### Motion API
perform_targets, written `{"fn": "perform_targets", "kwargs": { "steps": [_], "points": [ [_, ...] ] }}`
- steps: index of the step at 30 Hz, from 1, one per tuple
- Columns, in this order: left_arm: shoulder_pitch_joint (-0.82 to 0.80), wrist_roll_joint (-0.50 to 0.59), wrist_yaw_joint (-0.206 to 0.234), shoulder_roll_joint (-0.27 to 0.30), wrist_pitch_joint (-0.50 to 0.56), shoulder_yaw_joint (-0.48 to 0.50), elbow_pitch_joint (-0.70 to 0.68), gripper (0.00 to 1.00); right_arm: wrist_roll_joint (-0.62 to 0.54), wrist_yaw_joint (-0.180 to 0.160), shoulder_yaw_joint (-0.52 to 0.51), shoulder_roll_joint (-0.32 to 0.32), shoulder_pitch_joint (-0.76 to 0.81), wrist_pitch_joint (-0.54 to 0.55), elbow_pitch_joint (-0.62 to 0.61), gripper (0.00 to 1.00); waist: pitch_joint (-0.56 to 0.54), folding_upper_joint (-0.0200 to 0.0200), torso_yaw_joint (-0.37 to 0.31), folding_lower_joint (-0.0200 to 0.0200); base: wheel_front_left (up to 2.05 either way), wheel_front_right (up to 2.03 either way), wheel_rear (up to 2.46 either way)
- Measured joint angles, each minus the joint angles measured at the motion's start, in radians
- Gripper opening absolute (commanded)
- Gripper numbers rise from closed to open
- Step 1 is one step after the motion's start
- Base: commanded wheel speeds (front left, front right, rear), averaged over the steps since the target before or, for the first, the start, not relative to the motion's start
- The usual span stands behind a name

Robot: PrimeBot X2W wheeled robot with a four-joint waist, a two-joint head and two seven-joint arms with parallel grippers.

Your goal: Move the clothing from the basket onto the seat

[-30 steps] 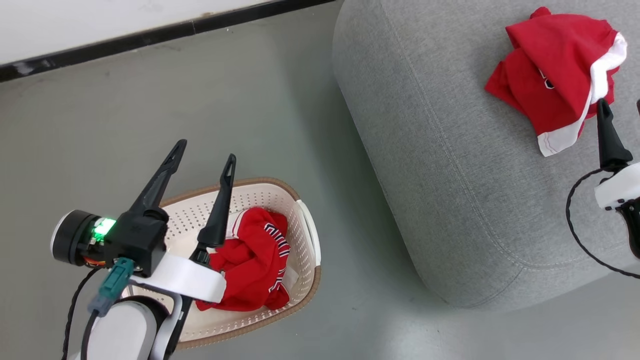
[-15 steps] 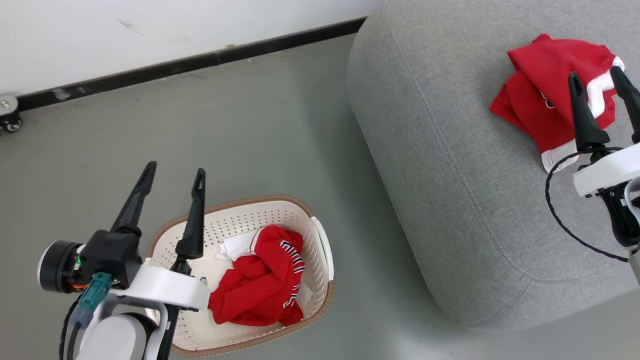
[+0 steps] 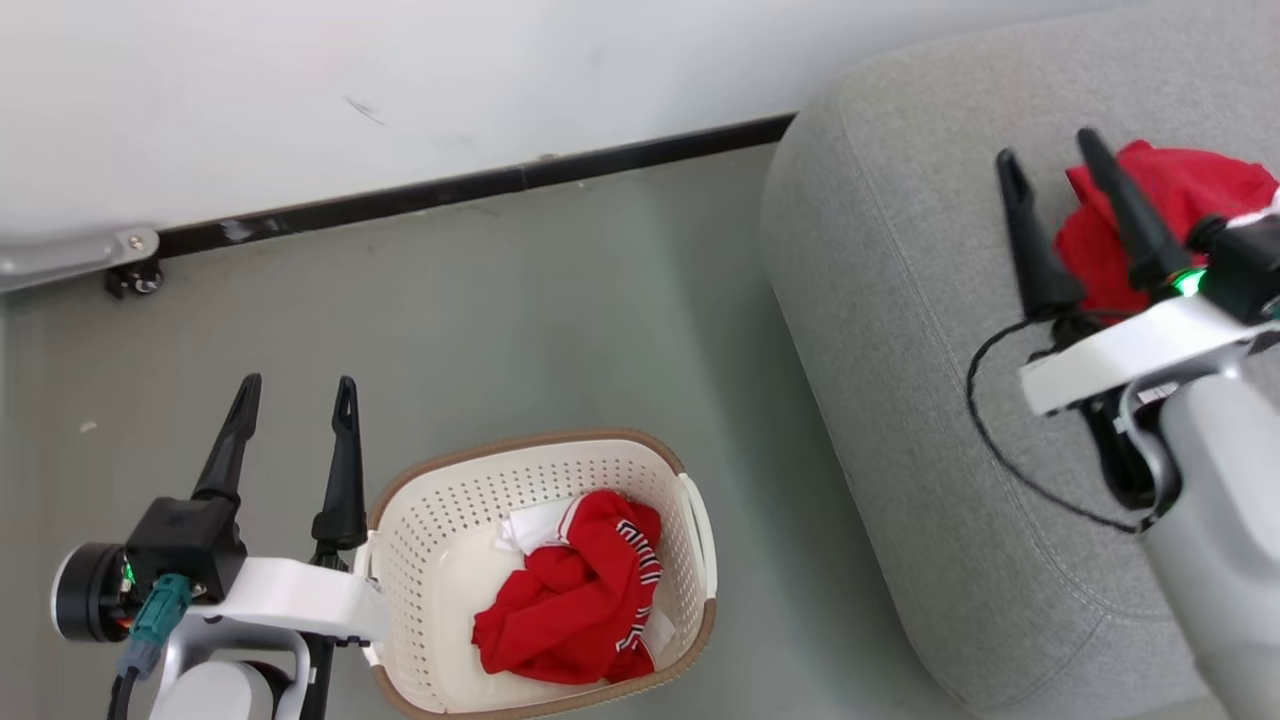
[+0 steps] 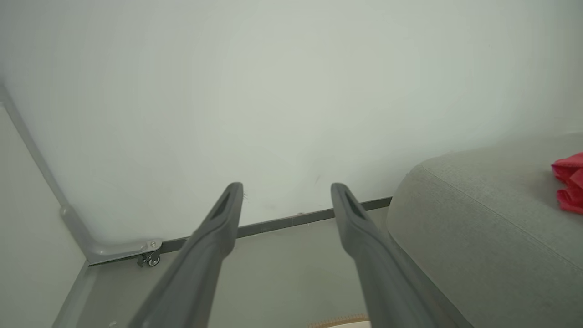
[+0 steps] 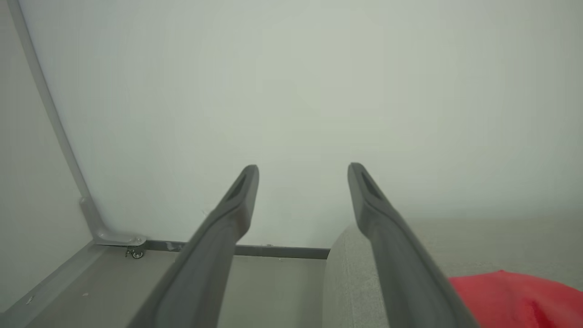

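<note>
A crumpled red garment (image 3: 575, 603) with white trim and striped bands lies in the cream perforated basket (image 3: 420, 530) on the floor. A second red garment (image 3: 1170, 215) rests on the grey seat (image 3: 900, 330), partly hidden behind my right gripper (image 3: 1050, 155); it also shows as a red patch (image 5: 514, 296) and as a red scrap (image 4: 569, 182). My right gripper is open and empty above the seat, just left of that garment. Left of the basket, my left gripper (image 3: 295, 385) is open and empty, raised above the floor.
A white wall with a black baseboard (image 3: 480, 185) runs behind the floor. A grey metal bracket with a small caster (image 3: 130, 275) sits at the wall's foot on the left. Bare grey floor (image 3: 560, 330) separates basket and seat.
The head camera has tilted up and turned, showing more wall. My right gripper has lifted off the garment on the seat and swung left; my left gripper now stands left of the basket.
</note>
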Motion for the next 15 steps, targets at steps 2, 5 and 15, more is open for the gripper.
{"fn": "perform_targets", "kwargs": {
  "steps": [2, 5, 15],
  "points": [
    [0.007, -0.006, 0.007, -0.009, -0.006, 0.001, 0.012, 1.0, -0.013, 0.0, 0.002, 0.021, 0.025, 0.0, -0.013, 1.0, -0.014, 0.0, 0.011, 0.0, 0.0, 0.0, 0.0],
    [0.021, -0.01, 0.01, -0.014, -0.01, 0.01, 0.027, 1.0, -0.021, 0.0, 0.002, 0.057, 0.065, -0.001, -0.026, 1.0, -0.035, 0.0, 0.028, 0.0, 0.0, 0.0, 0.0],
    [0.067, -0.026, 0.015, -0.044, -0.02, 0.009, 0.075, 1.0, -0.066, 0.0, -0.054, 0.134, 0.22, -0.001, -0.057, 1.0, -0.107, 0.0, 0.074, 0.0, 0.0, 0.0, 0.0]
  ]
}}
